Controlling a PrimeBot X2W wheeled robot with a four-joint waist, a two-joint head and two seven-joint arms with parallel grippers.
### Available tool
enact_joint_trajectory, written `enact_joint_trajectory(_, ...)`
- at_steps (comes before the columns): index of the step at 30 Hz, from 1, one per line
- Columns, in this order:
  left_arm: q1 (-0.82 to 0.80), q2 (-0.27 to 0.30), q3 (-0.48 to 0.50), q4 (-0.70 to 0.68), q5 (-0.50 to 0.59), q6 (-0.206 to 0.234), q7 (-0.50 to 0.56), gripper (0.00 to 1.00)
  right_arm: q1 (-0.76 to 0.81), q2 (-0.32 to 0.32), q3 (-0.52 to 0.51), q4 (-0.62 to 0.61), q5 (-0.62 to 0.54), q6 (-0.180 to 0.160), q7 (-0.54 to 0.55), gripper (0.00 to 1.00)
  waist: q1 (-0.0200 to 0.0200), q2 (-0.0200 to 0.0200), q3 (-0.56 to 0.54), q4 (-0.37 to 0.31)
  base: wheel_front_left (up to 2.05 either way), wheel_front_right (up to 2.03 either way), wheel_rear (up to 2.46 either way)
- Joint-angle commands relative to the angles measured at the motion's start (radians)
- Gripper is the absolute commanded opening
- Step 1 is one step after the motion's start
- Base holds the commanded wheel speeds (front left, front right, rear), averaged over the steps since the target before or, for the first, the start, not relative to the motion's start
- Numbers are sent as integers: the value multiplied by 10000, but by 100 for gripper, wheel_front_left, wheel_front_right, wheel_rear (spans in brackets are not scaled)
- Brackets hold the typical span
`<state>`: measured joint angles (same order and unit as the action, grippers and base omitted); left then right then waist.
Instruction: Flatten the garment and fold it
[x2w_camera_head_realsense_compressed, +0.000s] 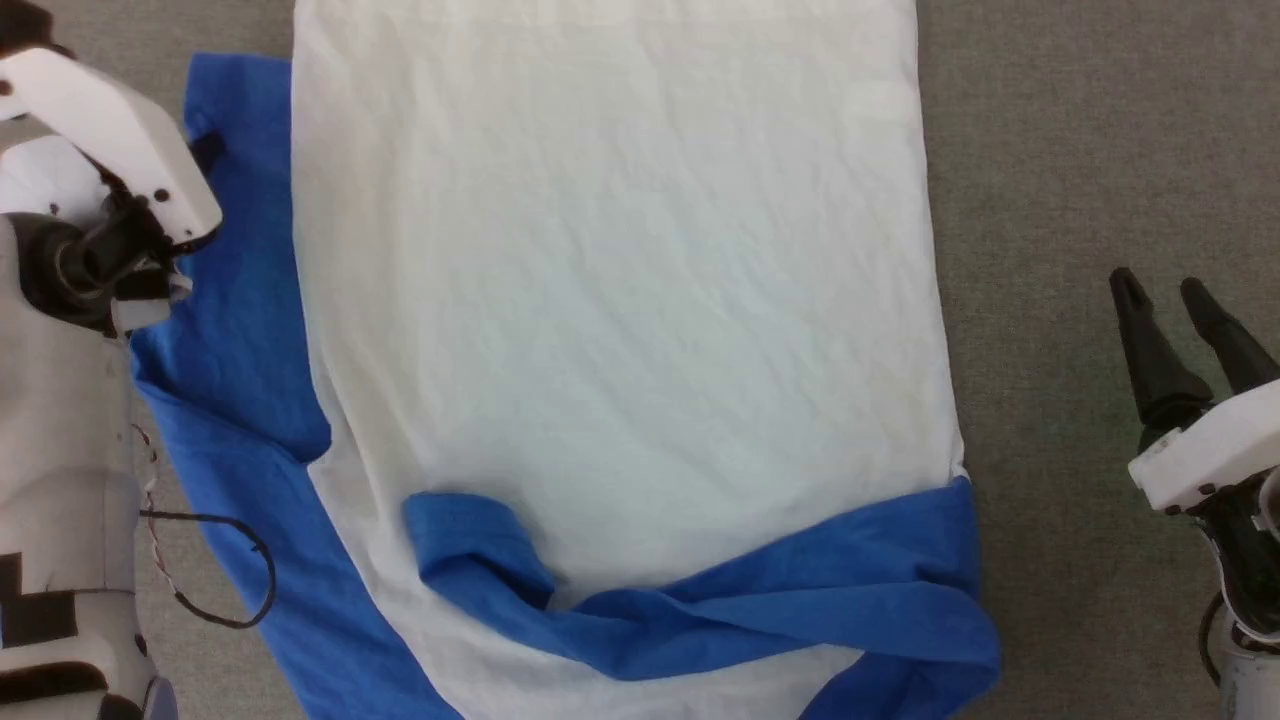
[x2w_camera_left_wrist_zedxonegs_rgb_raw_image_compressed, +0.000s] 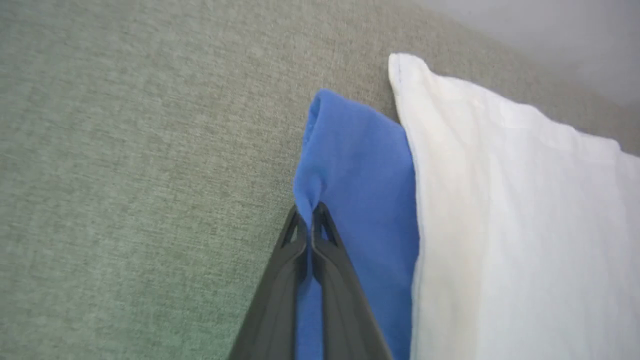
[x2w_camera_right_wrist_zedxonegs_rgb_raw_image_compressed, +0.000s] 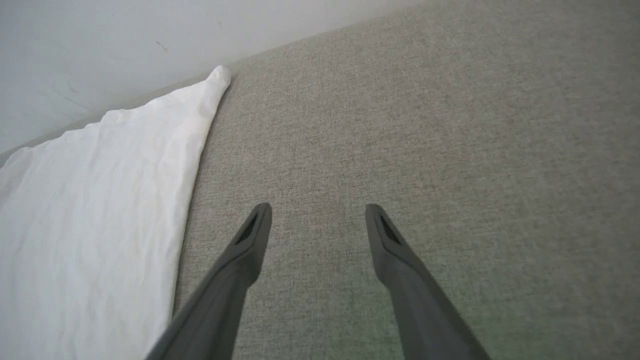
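Sleeve position decides the fold: the garment (x2w_camera_head_realsense_compressed: 620, 300) lies flat on the grey surface (x2w_camera_head_realsense_compressed: 1080, 150), its left blue sleeve (x2w_camera_head_realsense_compressed: 240, 330) running lengthwise just beside the white body's left edge. The left tool (x2w_camera_left_wrist_zedxonegs_rgb_raw_image_compressed: 310, 215) is clamped on that sleeve's outer edge near the cuff, so the carry likely goes rightward over the body. The right tool (x2w_camera_head_realsense_compressed: 1156, 282) stands apart, fingers spread, over bare surface.

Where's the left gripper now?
In the left wrist view, the left gripper is shut on the blue sleeve's outer edge, at the garment's left side beside its white body.
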<state>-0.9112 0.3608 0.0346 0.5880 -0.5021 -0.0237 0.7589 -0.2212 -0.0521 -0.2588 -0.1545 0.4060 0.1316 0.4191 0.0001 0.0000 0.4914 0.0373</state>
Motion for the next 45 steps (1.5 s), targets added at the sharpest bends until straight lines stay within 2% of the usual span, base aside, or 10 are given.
enact_joint_trajectory(1, 175, -81, 273, -118, -216, 108, -367, 0, 34, 18, 46, 49, -4, -9, -35, 100, -1, 0, -199, 65, 0, 0, 0)
enact_joint_trajectory(6, 433, -201, 1312, -168, -914, 213, -1768, 0, 222, 18, 148, 374, 96, -9, -200, 100, -1, 0, -852, 245, 0, 0, 0)
enact_joint_trajectory(12, 1295, 72, 2148, -4, -1236, 298, -2745, 0, 551, 18, 178, 804, 206, -9, -392, 100, -1, 0, -1903, 572, 0, 0, 0)
enact_joint_trajectory(21, 3106, 372, 3064, -409, -1362, 757, -3458, 0, 1106, 18, 245, 1326, 532, -9, -652, 100, -1, 0, -3118, 1142, 0, 0, 0)
enact_joint_trajectory(28, 4273, 308, 3256, -1554, -1435, 558, -3728, 0, 1292, 18, 435, 1675, 681, -9, -817, 100, -1, 0, -3670, 1314, 0, 0, 0)
enact_joint_trajectory(32, 4841, 149, 2950, -2685, -1284, 351, -3733, 0, 1359, 18, 544, 1813, 737, -9, -906, 100, -1, 0, -3935, 1269, 0, 0, 0)
enact_joint_trajectory(35, 5276, -282, 2468, -3770, -1177, 263, -3618, 0, 1410, 18, 576, 1868, 761, -9, -947, 100, -1, 0, -4048, 1223, 0, 0, 0)
enact_joint_trajectory(45, 6589, -2343, -383, -6262, -709, -38, -2965, 0, 1649, 18, 591, 1919, 782, -9, -984, 100, -1, 0, -4204, 1083, 0, 0, 0)
